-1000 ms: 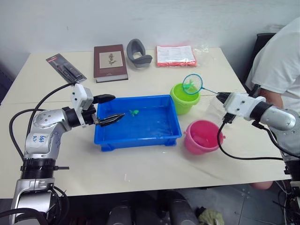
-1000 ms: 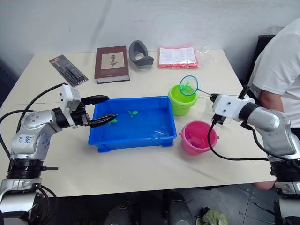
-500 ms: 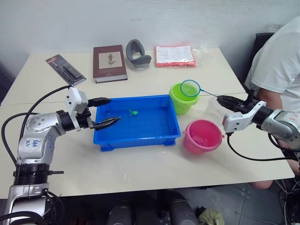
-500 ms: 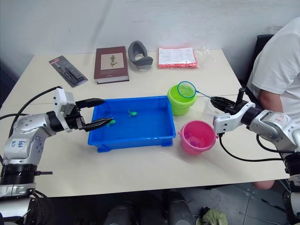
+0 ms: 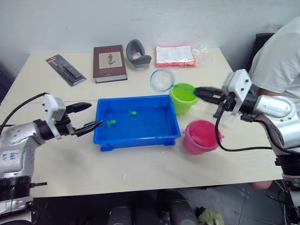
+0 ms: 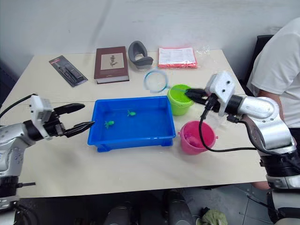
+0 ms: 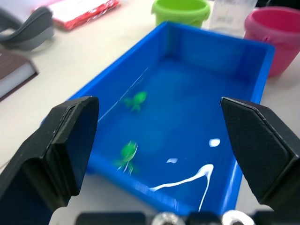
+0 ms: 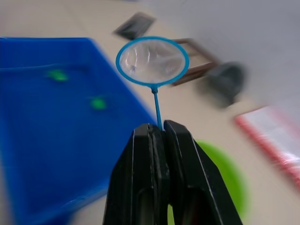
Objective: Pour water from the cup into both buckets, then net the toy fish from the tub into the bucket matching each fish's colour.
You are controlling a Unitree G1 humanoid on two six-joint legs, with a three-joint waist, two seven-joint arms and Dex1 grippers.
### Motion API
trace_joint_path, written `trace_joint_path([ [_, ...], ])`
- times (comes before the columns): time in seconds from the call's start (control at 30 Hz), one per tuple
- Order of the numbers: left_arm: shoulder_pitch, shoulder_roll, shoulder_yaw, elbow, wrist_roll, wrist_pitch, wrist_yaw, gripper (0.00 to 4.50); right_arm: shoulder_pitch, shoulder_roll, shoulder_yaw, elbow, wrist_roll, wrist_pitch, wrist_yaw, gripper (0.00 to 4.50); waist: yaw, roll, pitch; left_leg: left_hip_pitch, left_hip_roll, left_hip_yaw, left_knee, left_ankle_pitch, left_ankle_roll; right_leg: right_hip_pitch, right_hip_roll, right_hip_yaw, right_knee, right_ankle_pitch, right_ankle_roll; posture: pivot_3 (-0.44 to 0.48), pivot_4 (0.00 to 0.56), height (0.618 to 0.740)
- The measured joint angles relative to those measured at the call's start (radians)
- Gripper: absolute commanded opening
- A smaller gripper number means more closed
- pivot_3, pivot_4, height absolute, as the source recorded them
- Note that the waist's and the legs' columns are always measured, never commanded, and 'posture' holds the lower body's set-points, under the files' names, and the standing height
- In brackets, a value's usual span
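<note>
Left gripper (image 5: 86,116): hanging wide open just off the left end of the tub, its two black fingers (image 7: 65,140) spread far apart, holding nothing and touching nothing.
Tub (image 5: 104,141): sitting at the middle of the table with shallow water glinting inside; two green toy fish are lying in it toward its left half, one nearer the left gripper (image 5: 110,123), one nearer the far wall (image 5: 133,112).
Pink bucket (image 5: 202,136): standing upright just off the tub's near right corner, apart from it.
Right gripper (image 5: 200,92): pinching the net's thin handle, fingers (image 8: 154,187) pressed tight together on it, reaching over the green bucket.
Green bucket (image 5: 182,98): standing just beside the tub's far right corner, below the right gripper's fingertips.
Cup (image 7: 227,14): showing in the left wrist view as a clear shape between the green and pink buckets, partly cut off.
Net (image 5: 161,79): being held out in the air, its blue hoop hanging past the green bucket, above the table near the tub's far right corner; the mesh is looking empty.
Book (image 5: 109,62): lying flat toward the far side of the table.
Black package (image 5: 65,69): lying left of the book.
Grey curved object (image 5: 136,53): resting right of the book.
Red-edged packet (image 5: 175,55): lying further right.
Person in a white shirt (image 5: 276,61): sitting at the table's right end.
</note>
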Motion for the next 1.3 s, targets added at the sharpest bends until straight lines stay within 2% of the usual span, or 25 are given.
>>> trace_joint_path([
  [0.07,0.029,0.023,0.024,0.012,0.002,-0.004,-0.008,4.44,-0.021,-0.031,0.064,-0.060,0.048,0.231,0.005,0.00,0.002,0.000,0.000,0.000,-0.001,-0.001,0.000,-0.001,0.002,0.000,-0.002,-0.001,0.000,0.000,-0.001,0.000,0.150,0.740],
  [0.17,0.056,0.038,0.034,-0.005,-0.009,0.018,-0.018,4.44,-0.083,-0.014,0.122,-0.066,0.031,0.382,-0.011,0.00,0.002,0.000,0.000,-0.001,-0.002,-0.001,0.000,-0.003,0.003,0.000,-0.004,-0.002,0.000,0.000,-0.001,0.000,0.150,0.740],
  [0.33,0.086,0.055,0.057,-0.032,-0.014,0.055,-0.012,4.44,-0.176,0.076,0.224,-0.003,-0.086,0.426,-0.032,0.00,-0.003,0.000,0.000,-0.001,-0.002,0.000,0.000,-0.003,0.003,0.000,-0.003,-0.002,-0.001,0.000,-0.001,0.000,0.150,0.740],
  [0.53,0.104,0.066,0.066,-0.058,-0.013,0.064,-0.004,4.44,-0.301,0.231,0.346,0.228,-0.247,0.369,-0.007,0.00,-0.006,0.000,0.000,-0.002,-0.002,0.001,0.000,-0.003,0.002,-0.001,-0.002,-0.002,-0.001,0.000,-0.001,0.000,0.150,0.740],
  [0.77,0.112,0.082,0.059,-0.070,0.013,0.072,0.025,4.44,-0.366,0.396,0.349,0.422,-0.387,0.230,-0.033,0.00,-0.007,0.000,0.000,-0.003,-0.002,0.002,0.000,-0.003,0.002,-0.002,-0.002,-0.002,0.000,0.000,-0.001,0.000,0.150,0.740],
  [0.93,0.168,0.082,0.063,-0.094,0.008,0.106,0.029,4.44,-0.359,0.496,0.323,0.461,-0.415,0.179,-0.068,0.00,-0.020,0.000,0.000,-0.004,-0.001,0.001,0.000,-0.003,0.001,-0.003,-0.001,-0.002,0.001,0.000,-0.001,0.000,0.150,0.740],
  [1.13,0.174,0.085,0.084,-0.106,0.005,0.121,0.030,4.44,-0.295,0.496,0.257,0.392,-0.405,0.138,-0.033,0.00,-0.025,0.000,0.000,-0.005,-0.001,0.000,0.000,-0.003,0.001,-0.003,-0.001,-0.003,0.001,0.000,0.000,0.000,0.150,0.740],
  [1.3,0.171,0.086,0.091,-0.128,-0.008,0.129,0.024,4.44,-0.218,0.419,0.179,0.271,-0.366,0.106,0.042,0.00,-0.024,0.000,0.000,-0.005,-0.001,0.000,-0.001,-0.003,0.001,-0.003,-0.001,-0.003,0.001,0.000,0.000,0.000,0.150,0.740],
])
